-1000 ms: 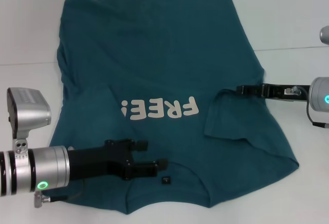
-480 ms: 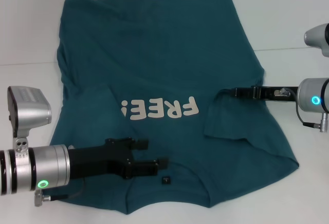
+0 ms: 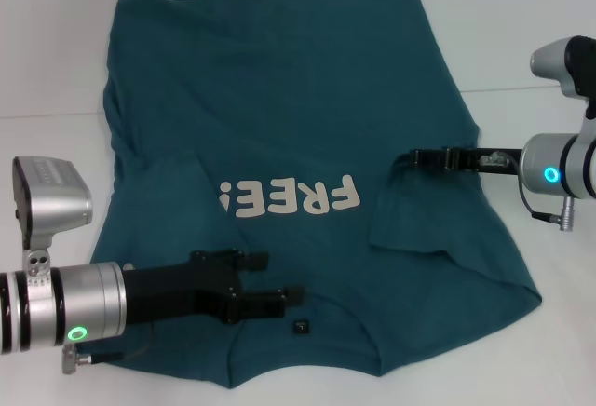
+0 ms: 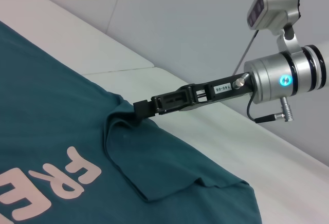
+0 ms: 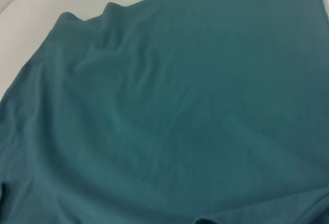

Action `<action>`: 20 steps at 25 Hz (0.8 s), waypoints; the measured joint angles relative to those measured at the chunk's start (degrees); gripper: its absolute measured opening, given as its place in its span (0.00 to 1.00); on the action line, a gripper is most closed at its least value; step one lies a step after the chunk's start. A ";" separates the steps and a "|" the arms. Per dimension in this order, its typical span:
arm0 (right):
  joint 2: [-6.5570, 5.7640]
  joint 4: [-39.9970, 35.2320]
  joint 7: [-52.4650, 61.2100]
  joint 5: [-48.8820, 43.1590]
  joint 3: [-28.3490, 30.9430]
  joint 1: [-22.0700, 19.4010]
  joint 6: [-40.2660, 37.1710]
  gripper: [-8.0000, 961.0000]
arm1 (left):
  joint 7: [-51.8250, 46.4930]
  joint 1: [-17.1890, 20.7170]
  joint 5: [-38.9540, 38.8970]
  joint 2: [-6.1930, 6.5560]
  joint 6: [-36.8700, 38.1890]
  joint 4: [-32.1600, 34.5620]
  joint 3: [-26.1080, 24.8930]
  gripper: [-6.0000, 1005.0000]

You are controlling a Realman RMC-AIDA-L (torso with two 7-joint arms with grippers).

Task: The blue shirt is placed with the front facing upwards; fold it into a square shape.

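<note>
The blue shirt (image 3: 289, 117) lies spread on the white table, its pale "FREE!" lettering (image 3: 291, 197) facing up and its small dark neck label (image 3: 301, 326) near the front edge. My right gripper (image 3: 416, 157) comes in from the right and is open at the edge of the right-hand sleeve (image 3: 410, 210), which is folded inward over the body. The left wrist view shows this too, with the right gripper (image 4: 140, 109) at the lifted sleeve corner. My left gripper (image 3: 279, 277) hovers open over the collar area at the front left. The right wrist view shows shirt cloth (image 5: 169, 111) and some of the white table.
The white table (image 3: 531, 33) shows bare to the right of the shirt and along the far edge. A seam line (image 3: 521, 89) crosses the table behind my right arm. My left arm's silver wrist (image 3: 56, 308) sits at the front left corner.
My right gripper has shifted a little to the left without gripping the sleeve edge. The left arm has not moved.
</note>
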 joint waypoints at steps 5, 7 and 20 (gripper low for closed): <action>0.06 2.38 -3.03 3.33 -0.13 1.43 2.53 0.85 | 0.02 0.00 0.00 0.00 -0.06 0.05 -0.10 0.87; 0.06 2.91 -4.88 5.67 -0.15 1.82 2.96 0.85 | 0.03 0.00 0.00 0.00 -0.10 0.07 -0.11 0.87; -0.11 1.55 -7.96 8.76 0.29 2.33 4.83 0.85 | 0.04 0.00 0.00 0.00 -0.88 0.02 -0.20 0.87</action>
